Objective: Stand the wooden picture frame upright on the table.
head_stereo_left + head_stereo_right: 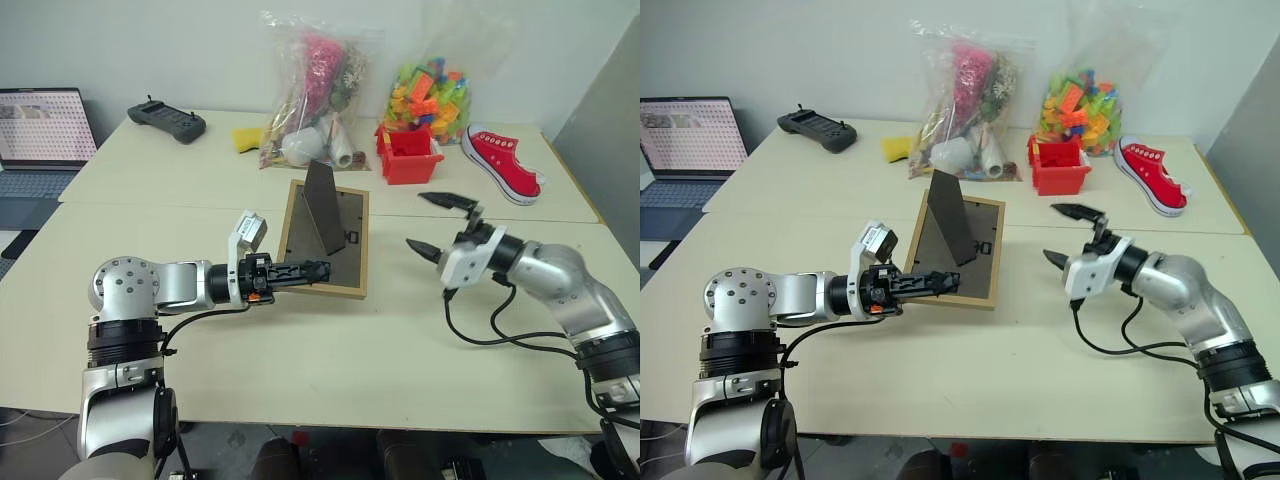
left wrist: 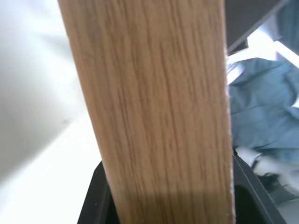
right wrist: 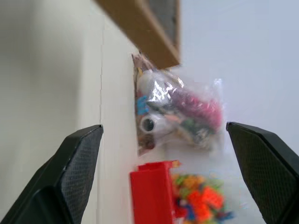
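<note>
The wooden picture frame [image 1: 350, 245] is turned with its dark brown back up, over the middle of the cream table [image 1: 330, 360]. Its fold-out stand [image 1: 325, 205] sticks up from the back. My left gripper [image 1: 305, 271] reaches in from the left and is shut on the frame's near light-wood edge [image 2: 159, 112]. I cannot tell whether the frame still rests on the table. My right gripper [image 1: 418, 222] hovers to the right of the frame, clear of it, open wide with nothing between its fingers [image 3: 70, 172].
At the back stand a clear bag of mixed items [image 1: 310, 90], a bag of coloured bricks [image 1: 430, 90], a red bin [image 1: 408, 155] and a red shoe [image 1: 503, 160]. A black controller [image 1: 167, 122] and a laptop [image 1: 40, 130] sit at the far left.
</note>
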You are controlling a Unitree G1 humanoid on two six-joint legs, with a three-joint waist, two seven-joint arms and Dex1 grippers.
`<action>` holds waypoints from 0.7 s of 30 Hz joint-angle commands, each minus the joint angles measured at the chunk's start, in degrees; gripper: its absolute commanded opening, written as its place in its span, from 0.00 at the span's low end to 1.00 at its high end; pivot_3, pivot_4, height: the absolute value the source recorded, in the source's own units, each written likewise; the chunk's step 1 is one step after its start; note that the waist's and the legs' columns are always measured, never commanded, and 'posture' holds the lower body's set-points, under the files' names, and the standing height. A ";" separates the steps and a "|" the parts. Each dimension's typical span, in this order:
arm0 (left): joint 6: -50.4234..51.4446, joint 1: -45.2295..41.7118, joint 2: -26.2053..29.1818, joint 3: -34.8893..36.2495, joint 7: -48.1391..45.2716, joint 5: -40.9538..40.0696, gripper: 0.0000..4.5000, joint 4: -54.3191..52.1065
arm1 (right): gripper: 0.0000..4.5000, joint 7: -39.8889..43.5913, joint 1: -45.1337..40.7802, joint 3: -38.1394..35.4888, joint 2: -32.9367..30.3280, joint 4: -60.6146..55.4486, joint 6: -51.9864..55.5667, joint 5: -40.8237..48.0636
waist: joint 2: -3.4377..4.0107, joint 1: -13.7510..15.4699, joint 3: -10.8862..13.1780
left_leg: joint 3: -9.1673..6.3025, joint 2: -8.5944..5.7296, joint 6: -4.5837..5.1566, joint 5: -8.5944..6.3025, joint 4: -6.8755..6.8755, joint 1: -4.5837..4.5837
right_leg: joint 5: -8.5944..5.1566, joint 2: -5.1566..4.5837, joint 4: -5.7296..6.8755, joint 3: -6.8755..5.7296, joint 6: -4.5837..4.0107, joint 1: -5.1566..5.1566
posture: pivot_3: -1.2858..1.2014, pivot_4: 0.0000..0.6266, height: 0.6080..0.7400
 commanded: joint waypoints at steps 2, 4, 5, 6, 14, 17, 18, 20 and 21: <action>0.24 -0.63 -1.57 0.26 7.56 -12.79 0.29 -1.05 | 1.00 -18.73 -7.44 3.27 2.78 5.75 -7.87 -15.78 | 0.00 -0.33 0.00 | 0.03 0.01 -0.06 0.03 0.00 0.06 | 0.00 0.00 0.08 0.03 -0.01 0.00 | 0.52 0.24 1.00; 0.15 0.67 -2.22 -0.97 10.47 -16.93 0.29 -2.10 | 1.00 -21.99 -9.79 4.61 4.17 6.57 -8.38 -18.64 | 0.00 -0.37 0.00 | 0.03 0.03 -0.14 0.08 -0.01 0.11 | 0.00 0.00 0.14 0.02 -0.01 0.01 | 0.52 0.24 1.00; -0.60 1.89 -2.39 -2.22 12.27 -19.73 0.29 -3.25 | 1.00 -23.32 -10.72 5.16 4.86 6.93 -8.92 -19.30 | 0.00 -0.35 0.00 | 0.04 0.03 -0.17 0.10 -0.02 0.16 | 0.00 -0.01 0.17 0.03 -0.01 0.02 | 0.52 0.24 1.00; -1.50 2.83 -2.29 -3.34 13.95 -22.28 0.29 -4.09 | 1.00 -24.43 -11.33 5.55 5.26 7.28 -9.36 -19.85 | 0.00 -0.35 0.00 | 0.04 0.02 -0.18 0.10 -0.03 0.20 | 0.00 -0.01 0.18 0.04 -0.01 0.05 | 0.52 0.24 1.00; -12.13 7.70 2.38 -10.58 24.41 -37.46 0.29 -8.53 | 0.68 -25.61 -12.72 5.81 4.62 8.49 -14.06 -16.63 | -0.01 -0.08 0.00 | 0.03 -0.03 -0.18 0.10 -0.01 0.36 | 0.00 -0.11 0.19 0.05 -0.02 0.28 | 0.52 0.24 1.00; -14.45 8.30 3.68 -11.75 24.83 -38.34 0.29 -9.95 | 0.53 -25.77 -12.64 5.33 4.39 8.07 -15.24 -16.04 | 0.00 -0.04 0.00 | 0.03 -0.05 -0.18 0.10 -0.01 0.38 | 0.00 -0.10 0.19 0.05 -0.02 0.28 | 0.52 0.24 1.00; -15.17 8.53 4.01 -12.06 24.92 -38.34 0.29 -10.56 | 0.48 -25.60 -12.67 5.32 4.41 8.13 -15.58 -15.71 | -0.01 -0.04 0.00 | 0.04 -0.05 -0.18 0.10 -0.01 0.38 | 0.00 -0.10 0.19 0.05 -0.02 0.29 | 0.52 0.24 1.00; -16.02 9.05 4.51 -12.49 24.33 -38.34 0.29 -11.69 | 0.38 -25.46 -12.75 5.37 4.46 8.21 -15.92 -15.47 | 0.00 -0.03 0.00 | 0.03 -0.06 -0.18 0.10 -0.01 0.38 | 0.00 -0.10 0.19 0.05 -0.02 0.29 | 0.52 0.24 1.00; -16.41 9.27 4.75 -12.74 24.09 -38.34 0.29 -12.27 | 0.33 -25.55 -12.91 5.40 4.54 8.36 -16.02 -15.50 | 0.00 -0.02 0.00 | 0.03 -0.06 -0.18 0.10 -0.01 0.39 | 0.00 -0.10 0.19 0.05 -0.02 0.29 | 0.52 0.24 1.00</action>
